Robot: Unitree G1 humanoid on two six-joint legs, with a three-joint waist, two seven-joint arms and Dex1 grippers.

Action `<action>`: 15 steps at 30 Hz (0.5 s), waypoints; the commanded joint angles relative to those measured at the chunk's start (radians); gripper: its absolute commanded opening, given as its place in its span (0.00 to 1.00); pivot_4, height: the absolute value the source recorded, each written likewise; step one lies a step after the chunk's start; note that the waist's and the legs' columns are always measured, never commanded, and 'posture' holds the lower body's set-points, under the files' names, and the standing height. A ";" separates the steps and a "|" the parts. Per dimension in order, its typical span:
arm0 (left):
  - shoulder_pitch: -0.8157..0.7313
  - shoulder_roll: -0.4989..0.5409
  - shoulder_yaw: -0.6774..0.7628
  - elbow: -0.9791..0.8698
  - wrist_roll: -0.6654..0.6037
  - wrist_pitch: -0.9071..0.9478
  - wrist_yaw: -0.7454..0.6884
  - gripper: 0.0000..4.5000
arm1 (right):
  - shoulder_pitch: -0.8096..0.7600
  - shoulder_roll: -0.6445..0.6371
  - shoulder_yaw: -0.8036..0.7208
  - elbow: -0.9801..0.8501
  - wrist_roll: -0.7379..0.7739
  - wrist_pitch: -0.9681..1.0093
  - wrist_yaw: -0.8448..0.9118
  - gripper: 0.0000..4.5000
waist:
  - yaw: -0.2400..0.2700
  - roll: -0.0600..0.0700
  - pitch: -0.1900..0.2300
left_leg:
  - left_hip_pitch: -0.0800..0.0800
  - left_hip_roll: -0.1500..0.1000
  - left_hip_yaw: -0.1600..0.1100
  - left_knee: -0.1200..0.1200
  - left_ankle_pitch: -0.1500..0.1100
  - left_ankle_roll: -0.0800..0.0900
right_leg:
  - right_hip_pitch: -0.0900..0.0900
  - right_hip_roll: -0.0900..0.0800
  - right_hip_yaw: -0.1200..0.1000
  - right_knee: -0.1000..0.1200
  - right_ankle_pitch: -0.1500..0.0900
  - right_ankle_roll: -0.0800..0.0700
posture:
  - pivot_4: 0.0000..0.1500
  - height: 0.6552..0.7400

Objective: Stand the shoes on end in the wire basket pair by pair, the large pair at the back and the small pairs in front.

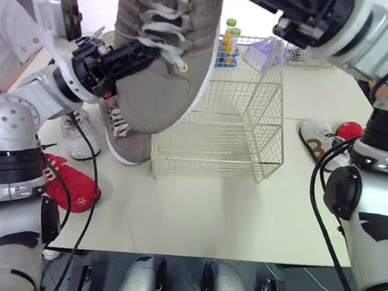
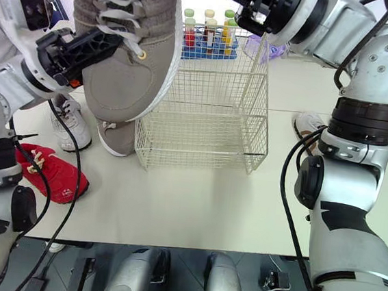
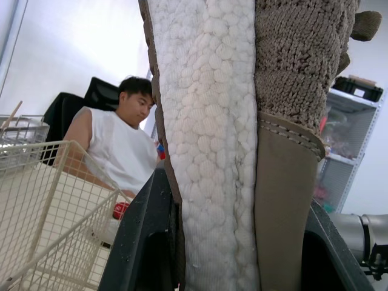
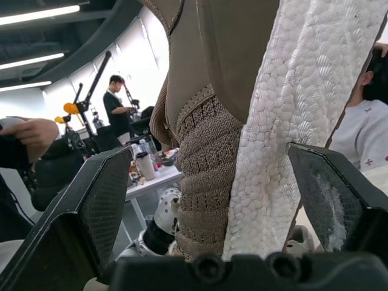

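Observation:
A large taupe shoe (image 1: 162, 60) hangs in the air, laces toward me, over the left front of the empty wire basket (image 1: 240, 129). My left gripper (image 1: 123, 59) is shut on its lower part, the fingers (image 3: 145, 242) pressed on the white sole and the suede side. At the shoe's upper end, my right gripper (image 4: 209, 151) is open, its fingers (image 4: 91, 212) straddling the shoe with a gap on one side. The matching taupe shoe (image 1: 124, 139) lies on the table left of the basket.
A small white shoe (image 1: 78, 134) and a red shoe (image 1: 66, 183) lie at the left; a white-and-brown shoe (image 1: 320, 142) and a red object (image 1: 350, 129) at the right. Bottles in a blue rack (image 2: 208, 35) stand behind the basket. A person (image 1: 5, 31) sits at the far left.

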 commanded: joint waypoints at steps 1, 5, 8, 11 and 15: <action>-0.056 -0.007 0.012 -0.064 -0.039 0.002 -0.030 0.25 | -0.037 0.002 0.022 0.053 -0.084 -0.054 0.019 0.98 | -0.001 0.000 0.000 | 0.000 0.000 0.000 0.000 0.000 0.000 | 0.000 0.000 0.000 0.000 0.000 0.000 | 1.00 1.00; -0.065 -0.010 0.026 -0.068 -0.048 0.003 -0.019 0.25 | -0.050 0.005 0.042 0.079 -0.133 -0.065 0.056 0.98 | 0.000 0.000 0.000 | 0.000 0.000 0.000 0.000 0.000 0.000 | 0.000 0.000 0.000 0.000 0.000 0.000 | 1.00 1.00; -0.070 -0.015 0.029 -0.070 -0.050 0.007 -0.015 0.25 | -0.050 0.014 0.043 0.073 -0.138 -0.055 0.074 0.98 | -0.001 0.000 0.000 | 0.000 0.000 0.000 0.000 0.000 0.000 | 0.000 0.000 0.000 0.000 0.000 0.000 | 1.00 1.00; -0.065 -0.011 0.019 -0.079 -0.041 0.012 -0.024 0.25 | -0.051 0.031 0.035 0.071 -0.134 -0.045 0.070 0.98 | -0.001 0.000 0.000 | 0.000 0.000 0.000 0.000 0.000 0.000 | 0.000 0.000 0.000 0.000 0.000 0.000 | 1.00 1.00; -0.049 -0.013 -0.018 -0.080 0.007 0.003 -0.048 0.25 | -0.064 0.059 -0.002 0.075 -0.066 0.044 0.073 0.98 | 0.000 0.000 0.000 | 0.000 0.000 0.000 0.000 0.000 0.000 | 0.000 0.000 0.000 0.000 0.000 0.000 | 1.00 1.00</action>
